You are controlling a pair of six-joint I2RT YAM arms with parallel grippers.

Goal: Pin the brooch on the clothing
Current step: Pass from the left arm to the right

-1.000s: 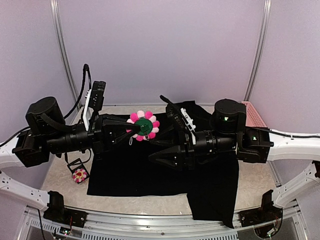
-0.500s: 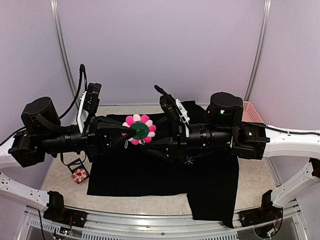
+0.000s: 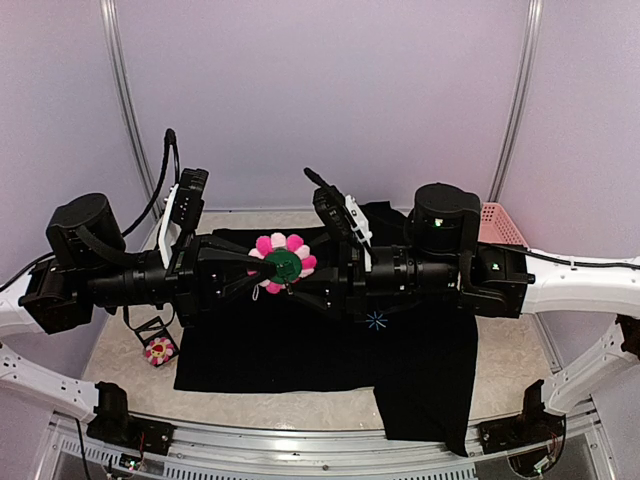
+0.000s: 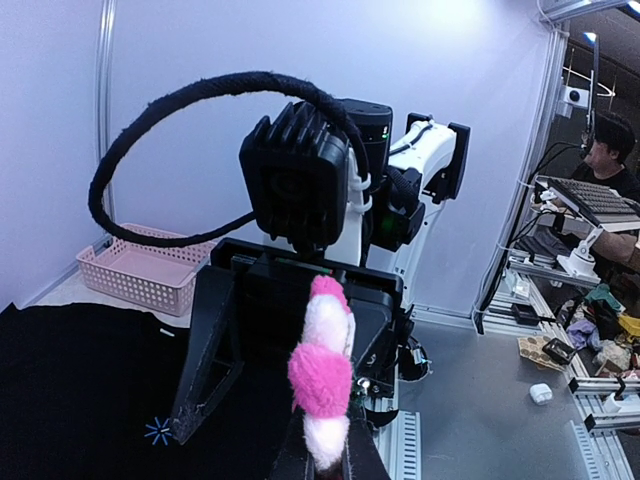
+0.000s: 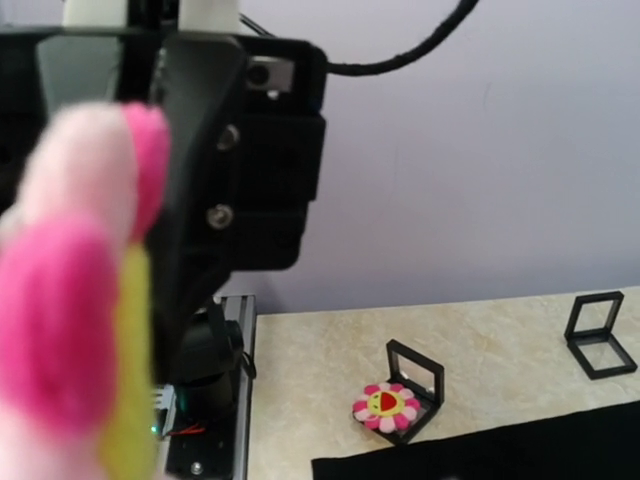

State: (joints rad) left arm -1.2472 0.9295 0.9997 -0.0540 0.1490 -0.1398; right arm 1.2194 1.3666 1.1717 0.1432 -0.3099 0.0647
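Note:
The brooch point(image 3: 283, 262), a pink and white plush flower, hangs in the air above the clothing with its dark green back turned to the front. My left gripper point(image 3: 262, 266) is shut on its left side. In the left wrist view the brooch point(image 4: 322, 375) stands edge-on between my left fingers point(image 4: 352, 462). My right gripper point(image 3: 305, 281) faces it from the right with its jaws apart, one finger point(image 4: 203, 368) to the left of the flower and the other behind it. The brooch point(image 5: 70, 300) fills the right wrist view's left side as a blur. The clothing point(image 3: 300, 350), a black T-shirt, lies flat with its blue starburst point(image 3: 377, 320) showing.
A second flower brooch point(image 3: 159, 350) lies in an open black frame box on the table at the left, beside the shirt's edge point(image 5: 385, 405). Another black frame point(image 5: 598, 335) stands further off. A pink basket point(image 3: 500, 228) sits at the back right.
My right gripper has moved left up to the brooch and its jaws have narrowed. The left gripper still holds the flower, shifted slightly.

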